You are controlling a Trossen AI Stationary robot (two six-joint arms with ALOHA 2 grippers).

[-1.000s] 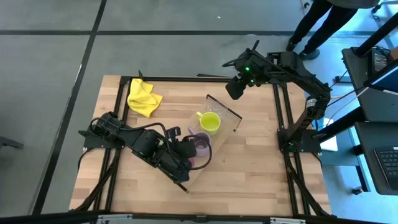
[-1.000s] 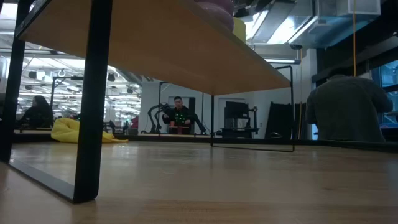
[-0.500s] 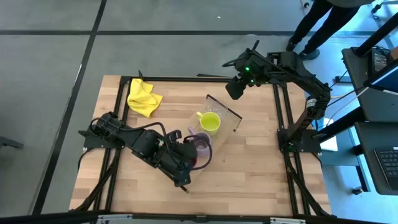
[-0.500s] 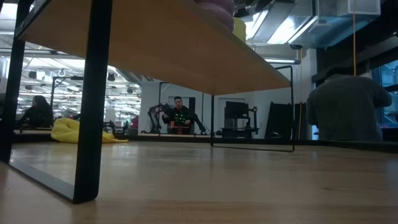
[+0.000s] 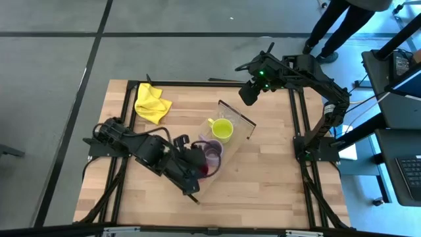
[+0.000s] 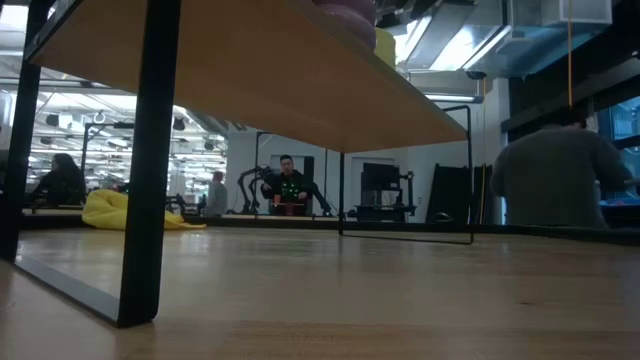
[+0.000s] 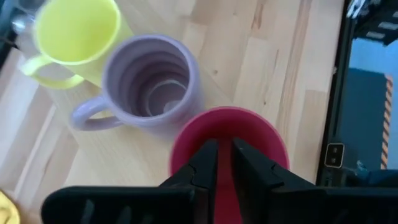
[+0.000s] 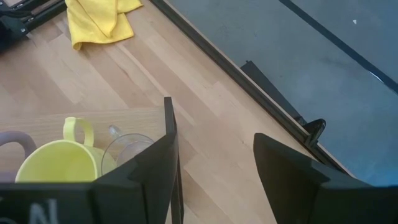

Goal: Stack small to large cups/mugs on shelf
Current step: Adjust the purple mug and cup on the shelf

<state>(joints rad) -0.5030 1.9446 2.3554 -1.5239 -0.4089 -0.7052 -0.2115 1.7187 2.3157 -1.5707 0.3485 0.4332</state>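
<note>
The shelf (image 5: 230, 146), a light-wood board on dark legs, crosses the middle of the table at a slant. On it stand the lime-yellow mug (image 5: 222, 130) and, beside it, the lilac mug (image 5: 212, 153). Right next to the lilac mug is the dark red tumbler (image 7: 230, 127), mouth up, with my left gripper (image 5: 199, 168) shut on it from the near-left. Whether the tumbler rests on the shelf is hidden by the gripper. My right gripper (image 5: 250, 92) hangs open above the table's far side, beyond the shelf's far end. My left gripper pinches the tumbler's rim and wall (image 7: 225, 146) on the side nearest the arm, slanting down from the table's near-left. A narrow strip of red shows between the two fingers (image 7: 205, 165). The tumbler stays upright; its base is hidden.
A yellow cloth (image 5: 151, 102) lies at the table's far left. A clear glass (image 8: 127, 149) stands by the yellow mug at the shelf's far end. Dark frame rails run along the table's edges. People show in the room beyond the table (image 6: 560, 180).
</note>
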